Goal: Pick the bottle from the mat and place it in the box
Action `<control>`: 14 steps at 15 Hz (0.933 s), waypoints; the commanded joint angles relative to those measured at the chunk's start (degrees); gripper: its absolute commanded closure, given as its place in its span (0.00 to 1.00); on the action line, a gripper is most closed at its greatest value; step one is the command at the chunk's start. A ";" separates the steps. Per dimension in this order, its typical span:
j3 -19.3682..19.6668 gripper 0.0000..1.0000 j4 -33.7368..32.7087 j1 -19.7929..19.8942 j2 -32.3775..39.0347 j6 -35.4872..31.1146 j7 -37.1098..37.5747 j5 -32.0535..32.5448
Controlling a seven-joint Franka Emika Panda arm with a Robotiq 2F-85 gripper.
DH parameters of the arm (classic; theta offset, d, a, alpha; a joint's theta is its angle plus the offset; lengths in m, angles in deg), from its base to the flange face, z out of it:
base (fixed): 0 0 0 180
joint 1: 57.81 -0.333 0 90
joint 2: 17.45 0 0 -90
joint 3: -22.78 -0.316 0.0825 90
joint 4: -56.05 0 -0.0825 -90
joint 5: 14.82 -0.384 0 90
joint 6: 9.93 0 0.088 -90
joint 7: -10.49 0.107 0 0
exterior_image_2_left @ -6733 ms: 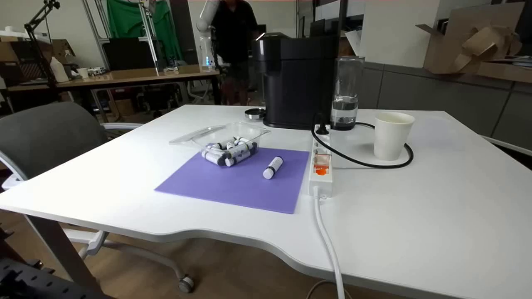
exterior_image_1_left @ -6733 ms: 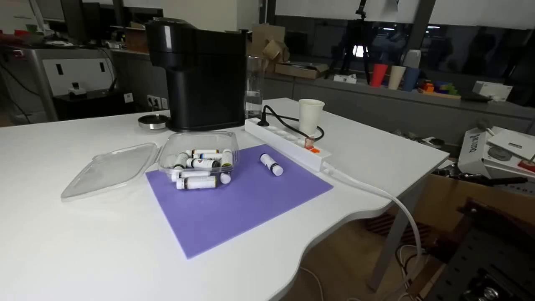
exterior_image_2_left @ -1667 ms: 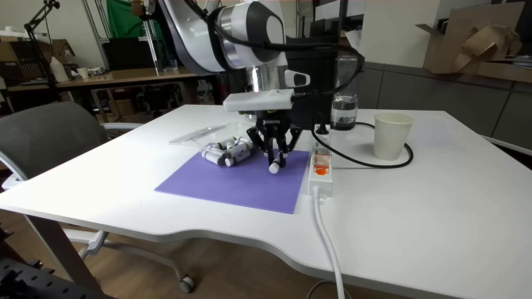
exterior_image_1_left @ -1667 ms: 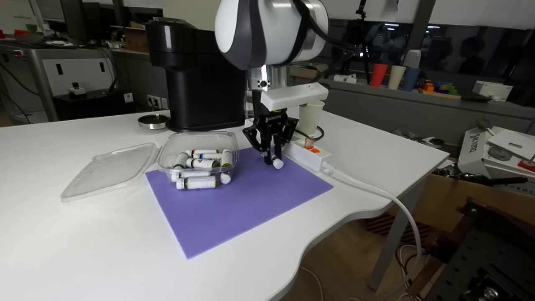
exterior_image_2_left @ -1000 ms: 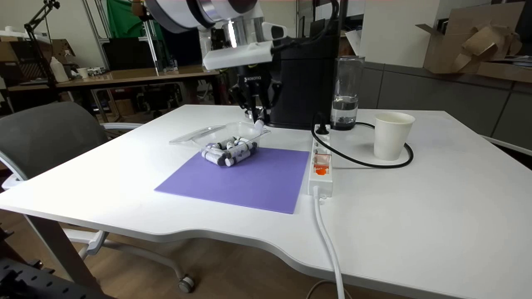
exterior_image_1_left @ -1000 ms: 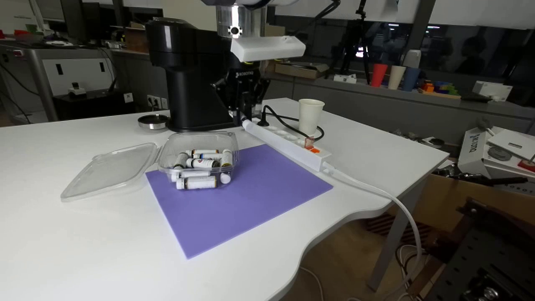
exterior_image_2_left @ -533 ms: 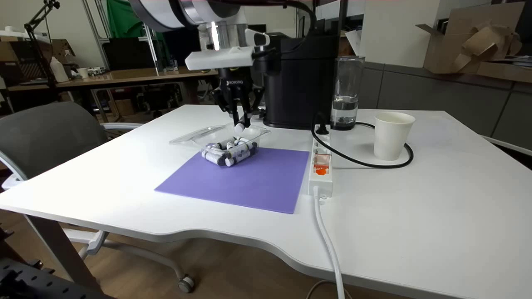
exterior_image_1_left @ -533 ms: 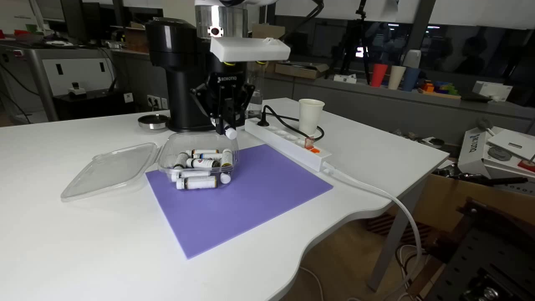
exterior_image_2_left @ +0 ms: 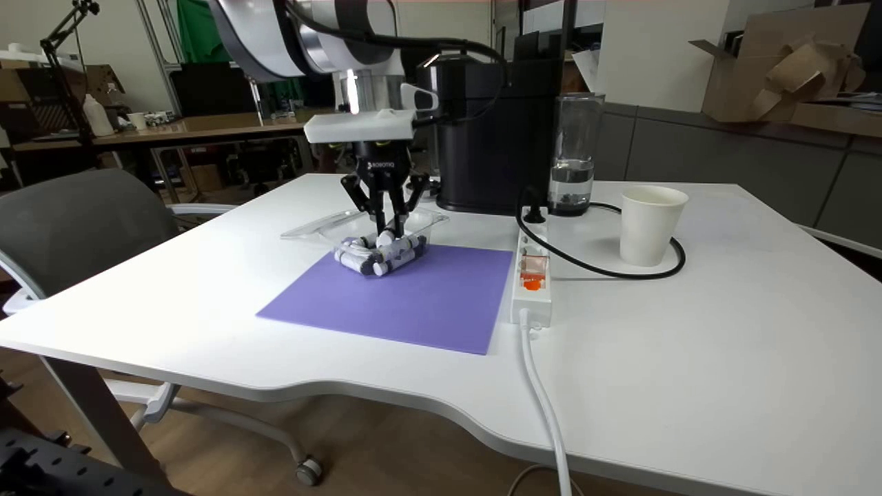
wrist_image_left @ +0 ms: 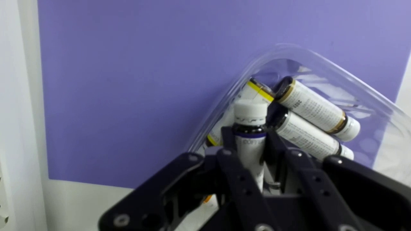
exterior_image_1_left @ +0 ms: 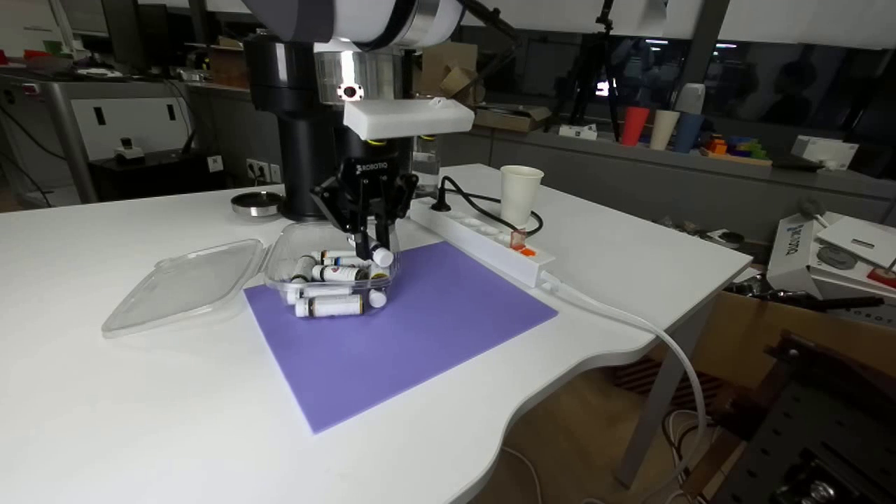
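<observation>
White table: power strip beside mat; hand pinching bottle over other bottles in clear box.

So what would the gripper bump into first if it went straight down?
Probably the yellow-banded bottle lying in the clear box, under the gripper and its held bottle. The gap is hard to judge; the bottles may be touching.

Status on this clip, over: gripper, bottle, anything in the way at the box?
Gripper shut on bottle. Held over box, not released. Lid open to the side; other bottles underneath may crowd the landing.
</observation>
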 commanded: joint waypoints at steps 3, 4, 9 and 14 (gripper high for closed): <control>-0.54 0.47 -2.63 -0.34 1.85 0.78 -3.14 0.84; -0.69 0.43 -2.57 -0.34 1.75 0.74 -3.54 0.81; -0.59 0.08 -1.37 -0.79 -0.39 0.13 -5.19 1.68; 1.57 0.00 0.00 -2.78 -5.67 6.30 -0.34 3.66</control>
